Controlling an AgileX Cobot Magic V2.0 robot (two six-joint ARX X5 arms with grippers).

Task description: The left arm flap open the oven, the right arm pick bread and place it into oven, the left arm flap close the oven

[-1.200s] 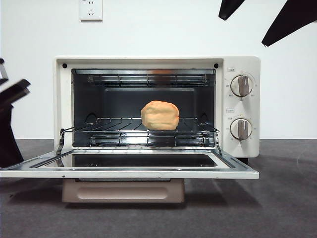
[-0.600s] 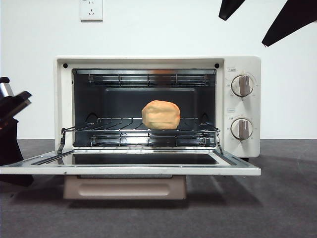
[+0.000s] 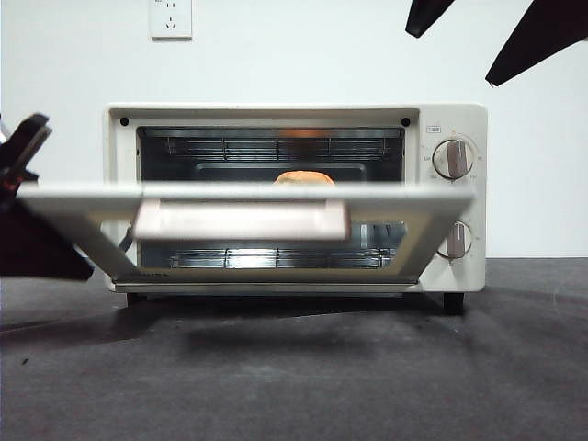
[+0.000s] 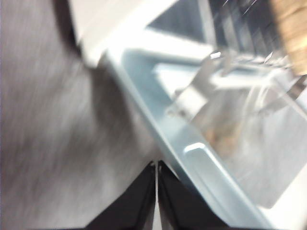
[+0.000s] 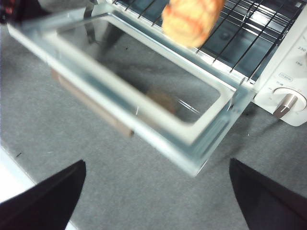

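On the dark tabletop [image 3: 294, 377], the oven [image 3: 450, 119] is being shown with its door [image 3: 243, 195] half raised, the door's free edge level with the middle of the cavity and its beige handle [image 3: 241, 220] facing the front camera. Behind that raised edge, only the top of the bread [image 3: 304, 177] is being seen from the front; in the right wrist view the bread [image 5: 191, 20] is sitting on the wire rack [image 5: 249, 28], near its front edge, its lower part overlapping the door frame. The door is blurred in both wrist views.

At the door's left end, the left tool [image 3: 23, 147] is being held against or just under the door's corner; exact contact cannot be told from the front. In its own view the left tool [image 4: 156, 167] is clenched, its two black tips pressed together with only a thin slit between them, right beside the door's metal edge [image 4: 192, 158], and nothing is being gripped.

The right tool [image 5: 158, 182] is being kept high above the tabletop in front of the oven, its fingers [image 5: 48, 196] spread wide and empty, with open grey surface beneath them. In the front view it appears only as two black tips at the top right corner [image 3: 514, 37], well apart from the oven's top edge and from the two knobs [image 3: 450, 158].
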